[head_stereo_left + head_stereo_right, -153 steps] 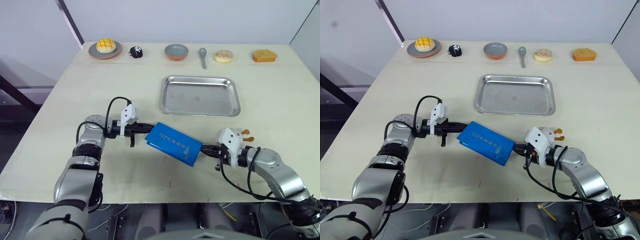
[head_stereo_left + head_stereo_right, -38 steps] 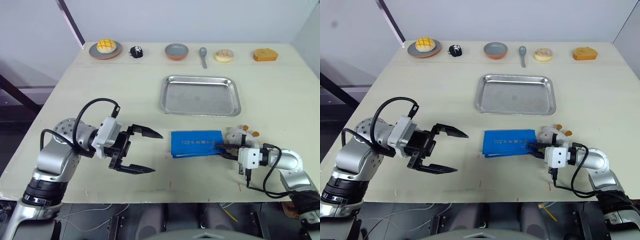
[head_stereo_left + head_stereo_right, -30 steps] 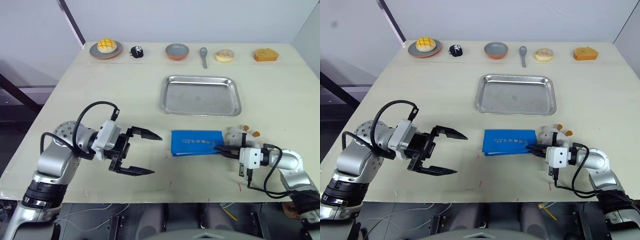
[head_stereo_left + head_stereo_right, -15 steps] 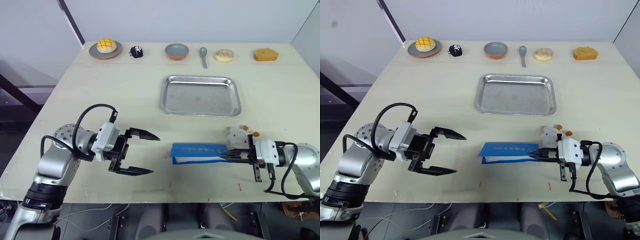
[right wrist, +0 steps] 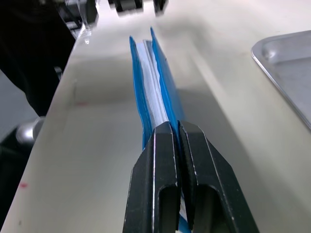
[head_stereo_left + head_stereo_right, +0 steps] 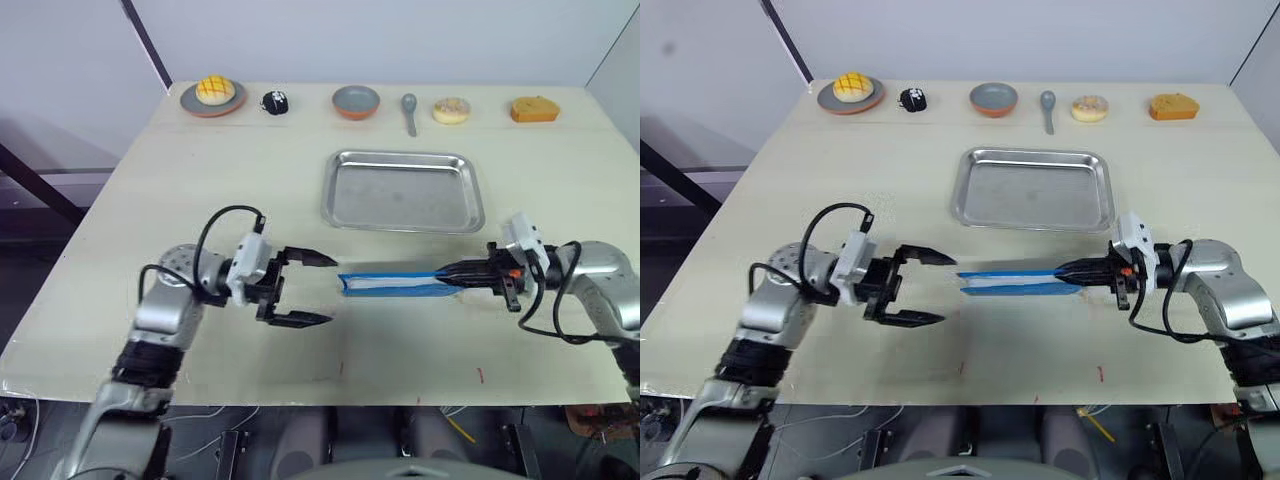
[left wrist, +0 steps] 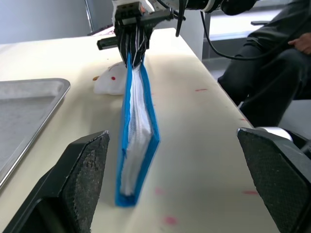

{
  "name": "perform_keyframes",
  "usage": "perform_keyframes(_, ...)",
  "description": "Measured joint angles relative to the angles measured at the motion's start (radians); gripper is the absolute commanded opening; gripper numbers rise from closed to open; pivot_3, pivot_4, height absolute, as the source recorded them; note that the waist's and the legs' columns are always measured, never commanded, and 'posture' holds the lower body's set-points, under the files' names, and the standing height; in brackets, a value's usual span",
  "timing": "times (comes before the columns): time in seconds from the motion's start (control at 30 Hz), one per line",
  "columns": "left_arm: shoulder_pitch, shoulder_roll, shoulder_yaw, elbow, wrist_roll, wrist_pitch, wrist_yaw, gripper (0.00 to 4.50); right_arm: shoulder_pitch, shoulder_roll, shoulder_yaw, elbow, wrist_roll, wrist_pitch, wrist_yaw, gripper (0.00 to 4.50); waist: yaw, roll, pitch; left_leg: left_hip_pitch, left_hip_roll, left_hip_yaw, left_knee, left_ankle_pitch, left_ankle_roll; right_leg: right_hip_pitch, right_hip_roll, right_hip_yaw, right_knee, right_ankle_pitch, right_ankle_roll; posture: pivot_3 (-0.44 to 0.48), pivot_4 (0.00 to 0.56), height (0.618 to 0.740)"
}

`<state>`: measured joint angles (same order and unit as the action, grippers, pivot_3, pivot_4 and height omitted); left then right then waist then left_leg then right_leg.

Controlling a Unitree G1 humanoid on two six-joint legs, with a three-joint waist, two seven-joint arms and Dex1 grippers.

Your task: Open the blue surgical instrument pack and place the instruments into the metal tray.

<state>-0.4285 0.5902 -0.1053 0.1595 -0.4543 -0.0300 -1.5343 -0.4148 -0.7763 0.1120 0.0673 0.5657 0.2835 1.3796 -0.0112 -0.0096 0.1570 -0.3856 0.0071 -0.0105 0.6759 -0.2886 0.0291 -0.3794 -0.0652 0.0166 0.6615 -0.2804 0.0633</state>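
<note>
1. We see the right gripper [image 6: 1068, 270] clamped on one end of the blue surgical instrument pack [image 6: 1015, 280], its two black fingers [image 5: 160, 160] pressed together over the packet's edge. We judge that this pinch holds the pack up on its edge so that the far end is offered to the other arm.

2. The left gripper [image 6: 930, 287] is spread wide and holds nothing. Its fingertips flank the pack's free end, just short of it, with one finger [image 7: 77, 179] on each side in the left wrist view. We take this as the setup for gripping that end and peeling the pack apart.

3. The pack hangs just above the cream table [image 6: 250, 180] near its front edge, between the two grippers and in front of the metal tray [image 6: 402, 190], apart from it. We cannot tell whether its lower edge touches the table.

4. Its long axis runs across the table, from the robot's right toward its left, roughly parallel to the tray's near rim. It stands edge-on, with the two blue faces slightly parted and the white inner layer visible between them at the free end.

5. The tray is bare, and we see no instruments outside the pack. A white plush toy [image 7: 111, 83] lies on the table near the right gripper.
</note>
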Motion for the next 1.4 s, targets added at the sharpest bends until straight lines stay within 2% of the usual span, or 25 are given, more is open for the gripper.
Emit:
perform_keyframes(0.27, -0.088, -0.173, -0.042, 0.302, 0.121, -0.158, 0.042, 4.5, -0.061, 0.042, 0.009, 0.097, -0.049, 0.019, 0.059, 0.11, -0.003, 0.0, 0.0, 0.0, 0.0, 0.0, 0.002, 0.0, 0.0, 0.0, 0.0, 0.0, 0.001, 0.0, 0.0, 0.0, 0.15, 0.74)
perform_keyframes(0.43, -0.115, -0.21, -0.048, 0.363, 0.138, -0.195, 0.055, 4.5, -0.073, 0.054, 0.006, 0.109, -0.062, 0.021, 0.065, 0.11, -0.002, 0.0, 0.0, -0.001, 0.0, 0.0, 0.002, 0.0, 0.0, 0.0, 0.0, 0.0, 0.001, 0.0, 0.0, 0.0, 0.15, 0.74)
perform_keyframes(0.6, -0.115, -0.23, -0.048, 0.364, 0.137, -0.193, 0.061, 2.78, -0.073, 0.063, -0.003, 0.109, -0.073, 0.02, 0.059, 0.0, -0.003, 0.0, 0.0, -0.001, 0.0, -0.001, 0.003, 0.0, 0.0, 0.0, 0.0, 0.0, 0.001, 0.0, 0.0, 0.0, 0.15, 0.74)
perform_keyframes(0.77, -0.111, -0.231, -0.04, 0.364, 0.137, -0.19, 0.077, 0.22, -0.073, 0.076, -0.012, 0.108, -0.078, 0.026, 0.039, 0.0, -0.003, 0.0, 0.0, -0.001, 0.001, -0.001, 0.003, 0.0, 0.0, 0.0, 0.0, 0.0, 0.001, 0.0, 0.0, 0.0, 0.15, 0.74)
perform_keyframes(0.8, -0.11, -0.232, -0.04, 0.364, 0.137, -0.19, 0.077, 0.05, -0.073, 0.077, -0.012, 0.108, -0.079, 0.027, 0.032, 0.0, -0.003, 0.0, 0.0, -0.001, 0.001, -0.001, 0.003, 0.0, 0.0, 0.0, 0.0, 0.0, 0.001, 0.0, 0.0, 0.0, 0.15, 0.74)
perform_keyframes(0.87, -0.109, -0.233, -0.04, 0.364, 0.137, -0.19, 0.078, 0.05, -0.073, 0.078, -0.015, 0.108, -0.078, 0.032, 0.029, 0.0, -0.002, 0.0, 0.0, -0.001, 0.001, -0.001, 0.003, 0.0, 0.0, 0.0, 0.0, 0.0, 0.001, 0.0, 0.0, 0.0, 0.15, 0.74)
perform_keyframes(0.9, -0.108, -0.234, -0.04, 0.364, 0.137, -0.191, 0.08, 0.01, -0.073, 0.078, -0.017, 0.107, -0.075, 0.038, 0.028, 0.28, -0.002, 0.0, 0.0, -0.001, 0.001, -0.001, 0.003, 0.0, 0.0, 0.0, 0.0, 0.0, 0.001, 0.0, 0.0, 0.0, 0.15, 0.74)
perform_keyframes(0.93, -0.107, -0.235, -0.039, 0.363, 0.136, -0.192, 0.081, 0.01, -0.072, 0.078, -0.02, 0.106, -0.073, 0.041, 0.026, 0.28, -0.002, 0.0, 0.0, -0.001, 0.001, -0.001, 0.003, 0.0, 0.0, 0.0, 0.0, 0.0, 0.001, 0.0, 0.0, 0.0, 0.15, 0.74)
perform_keyframes(0.97, -0.104, -0.237, -0.039, 0.363, 0.136, -0.193, 0.085, 0.0, -0.067, 0.078, -0.037, 0.102, -0.066, 0.043, 0.02, 0.77, -0.001, 0.0, 0.0, -0.001, 0.001, -0.001, 0.003, 0.0, 0.0, 0.0, -0.001, 0.0, 0.001, 0.0, 0.0, 0.0, 0.15, 0.74)
perform_keyframes(1.03, -0.1, -0.24, -0.038, 0.361, 0.135, -0.193, 0.093, 0.0, -0.055, 0.074, -0.067, 0.085, -0.051, 0.045, 0.008, 1.48, -0.001, 0.0, 0.0, -0.001, 0.001, -0.001, 0.003, 0.0, 0.0, 0.0, -0.001, -0.001, 0.001, 0.0, 0.0, 0.0, 0.15, 0.74)
perform_keyframes(1.23, -0.082, -0.244, -0.03, 0.342, 0.135, -0.193, 0.107, 0.0, 0.069, -0.004, -0.193, -0.045, 0.015, 0.115, -0.018, 4.45, 0.0, 0.0, 0.0, -0.001, 0.001, -0.002, 0.003, 0.0, 0.0, 0.0, -0.001, -0.001, 0.001, 0.0, 0.0, 0.0, 0.15, 0.74)
perform_keyframes(1.4, -0.079, -0.244, -0.028, 0.338, 0.136, -0.193, 0.102, 0.0, 0.156, -0.04, -0.263, -0.091, 0.026, 0.121, -0.046, 4.45, 0.0, 0.0, 0.0, -0.001, 0.001, -0.001, 0.003, 0.0, 0.0, 0.0, -0.001, -0.001, 0.001, 0.0, 0.0, 0.0, 0.15, 0.74)
